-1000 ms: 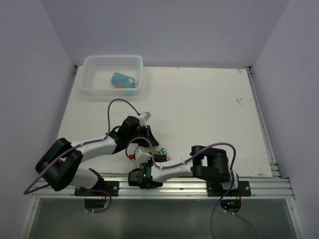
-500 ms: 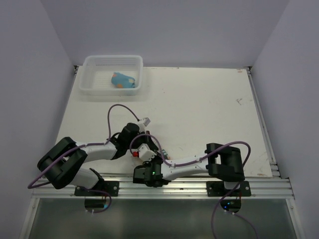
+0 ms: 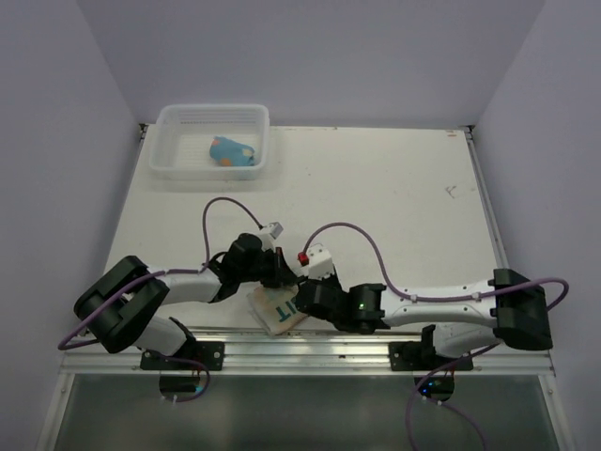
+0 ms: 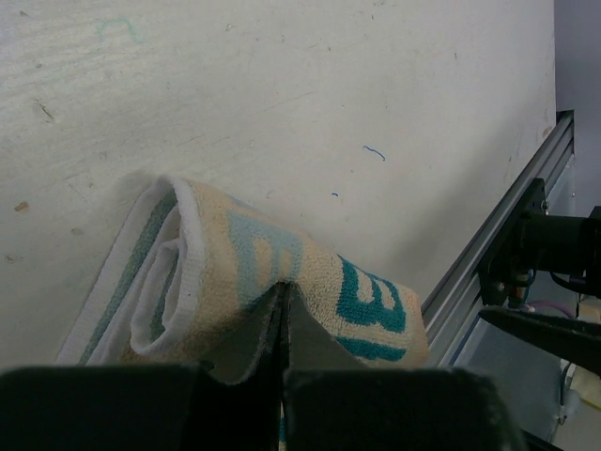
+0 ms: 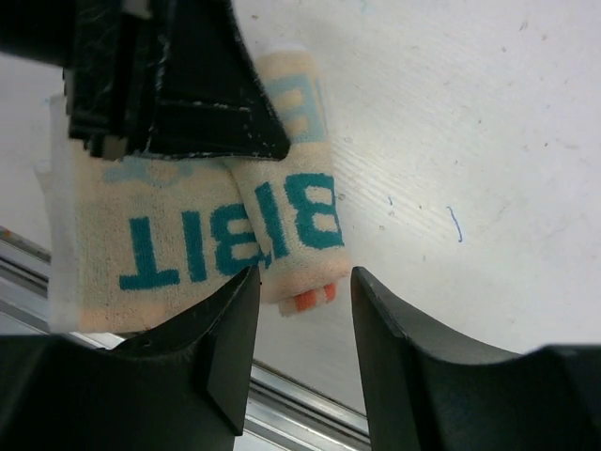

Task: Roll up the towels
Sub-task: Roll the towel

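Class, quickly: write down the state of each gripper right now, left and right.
Left gripper: shut on a fold of the cream towel.
Right gripper: open, holding nothing, jaws apart by that towel's end.

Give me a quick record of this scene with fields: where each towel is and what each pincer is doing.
cream towel: partly rolled, at near edge of table
blue towel: bundled inside white basket, far left
left pincer: shut on cream towel
right pincer: open, at cream towel's rolled end
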